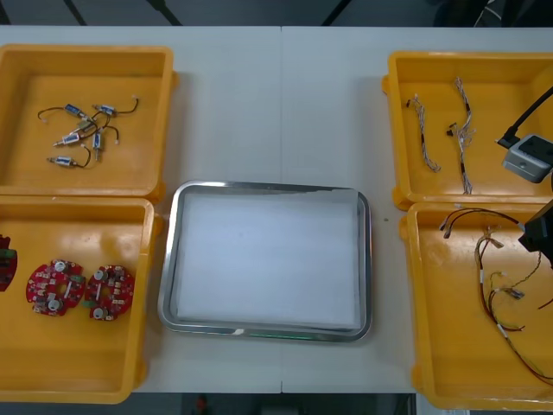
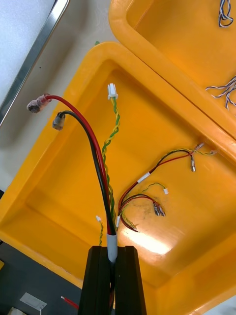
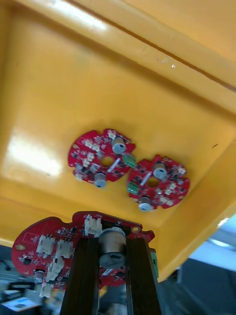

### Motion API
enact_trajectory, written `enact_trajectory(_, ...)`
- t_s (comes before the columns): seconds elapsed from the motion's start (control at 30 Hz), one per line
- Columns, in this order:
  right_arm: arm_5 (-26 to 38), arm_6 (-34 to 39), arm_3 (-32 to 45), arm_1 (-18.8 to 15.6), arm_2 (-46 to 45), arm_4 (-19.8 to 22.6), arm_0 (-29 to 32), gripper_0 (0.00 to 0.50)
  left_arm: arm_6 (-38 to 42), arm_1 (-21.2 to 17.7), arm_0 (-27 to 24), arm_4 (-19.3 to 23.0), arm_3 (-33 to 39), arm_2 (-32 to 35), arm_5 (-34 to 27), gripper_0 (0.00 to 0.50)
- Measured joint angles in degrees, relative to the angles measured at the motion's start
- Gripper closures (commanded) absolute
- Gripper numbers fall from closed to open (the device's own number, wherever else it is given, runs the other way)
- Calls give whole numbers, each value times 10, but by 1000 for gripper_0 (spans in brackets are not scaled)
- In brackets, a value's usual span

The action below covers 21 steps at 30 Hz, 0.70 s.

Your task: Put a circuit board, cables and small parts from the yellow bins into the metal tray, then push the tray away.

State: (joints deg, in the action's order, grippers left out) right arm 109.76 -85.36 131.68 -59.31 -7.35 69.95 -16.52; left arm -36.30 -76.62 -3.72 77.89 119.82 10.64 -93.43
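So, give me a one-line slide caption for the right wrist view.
Right gripper shut on a red, black and yellow cable bundle, held over the yellow bin where more cables lie.

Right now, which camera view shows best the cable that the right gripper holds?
The right wrist view. There the red and black cable rises from the shut right gripper, both capped ends clear. The front view shows it as a thin arc over the near right yellow bin. The left wrist view faces round red circuit boards.
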Motion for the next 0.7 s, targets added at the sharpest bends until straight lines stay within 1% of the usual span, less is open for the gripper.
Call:
enact_trajectory(0.1, 0, 0, 0, 0, 0, 0, 0, 500, 109, 0, -6, 1, 29, -7, 0, 500)
enact_trajectory(0.2, 0, 0, 0, 0, 0, 0, 0, 500, 190, 0, -29, 1, 47, -35, 1, 500)
enact_trajectory(0.27, 0, 0, 0, 0, 0, 0, 0, 500, 206, 0, -56, 1, 53, -67, 3, 500)
enact_trajectory(0.5, 0, 0, 0, 0, 0, 0, 0, 500, 207, 3, -176, -6, 65, -197, 5, 500)
enact_trajectory(0.6, 0, 0, 0, 0, 0, 0, 0, 500, 222, 13, -221, -19, 69, -242, 5, 500)
enact_trajectory(0.7, 0, 0, 0, 0, 0, 0, 0, 500, 267, 31, -262, -44, 76, -288, 5, 500)
